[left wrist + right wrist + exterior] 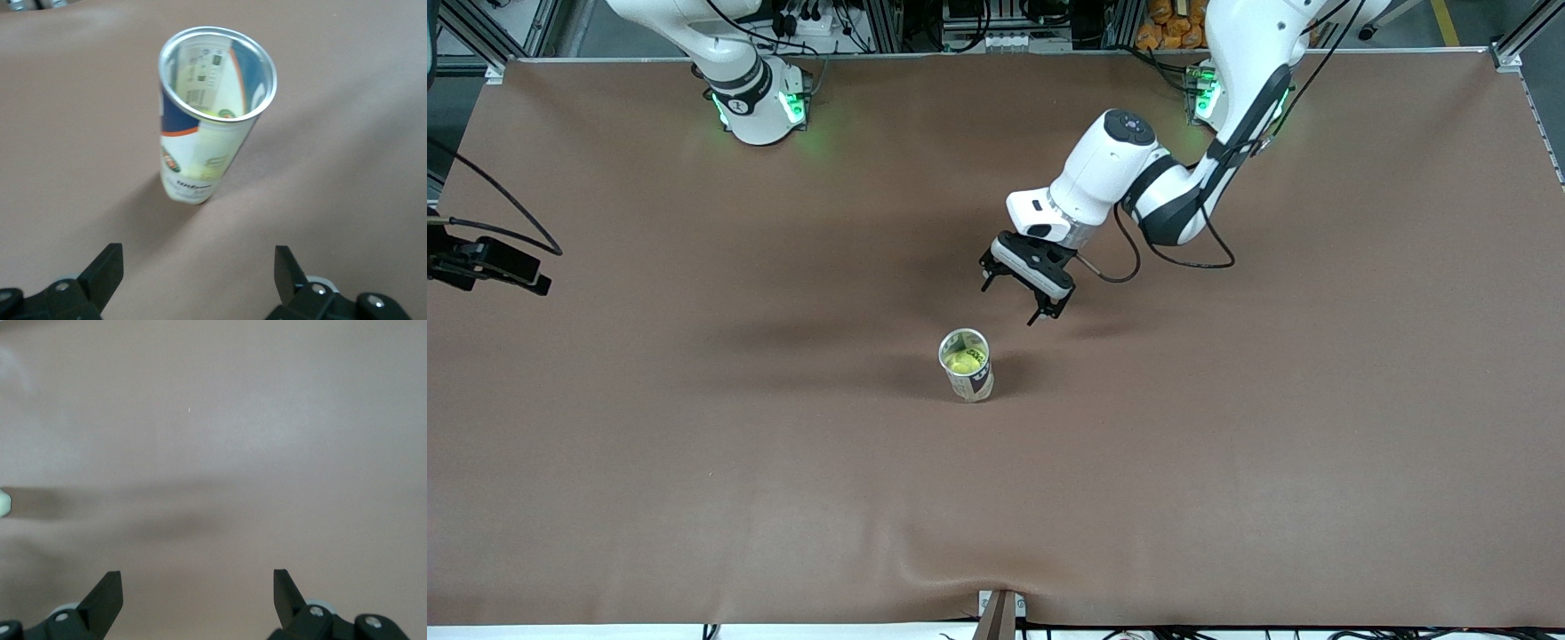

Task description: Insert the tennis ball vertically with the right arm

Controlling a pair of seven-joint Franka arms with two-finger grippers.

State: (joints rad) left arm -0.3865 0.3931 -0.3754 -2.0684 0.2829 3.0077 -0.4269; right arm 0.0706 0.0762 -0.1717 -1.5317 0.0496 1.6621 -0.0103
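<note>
A tennis ball can (967,366) stands upright and open-topped in the middle of the brown table. A yellow-green tennis ball (963,360) sits inside it. The can also shows in the left wrist view (203,137), with a sliver of the ball (217,114) low inside. The arm from the base at the view's right holds my left gripper (1011,303) over bare table just beside the can, open and empty; its fingers (107,270) stand wide apart. My right gripper (198,587) is open and empty over bare table; only the right arm's base (756,102) and gripper show in the front view.
My black right gripper with its cable shows at the left edge of the front view. A small bracket (1000,613) is at the table edge nearest the front camera. The brown table cover (1227,462) is slightly wrinkled there.
</note>
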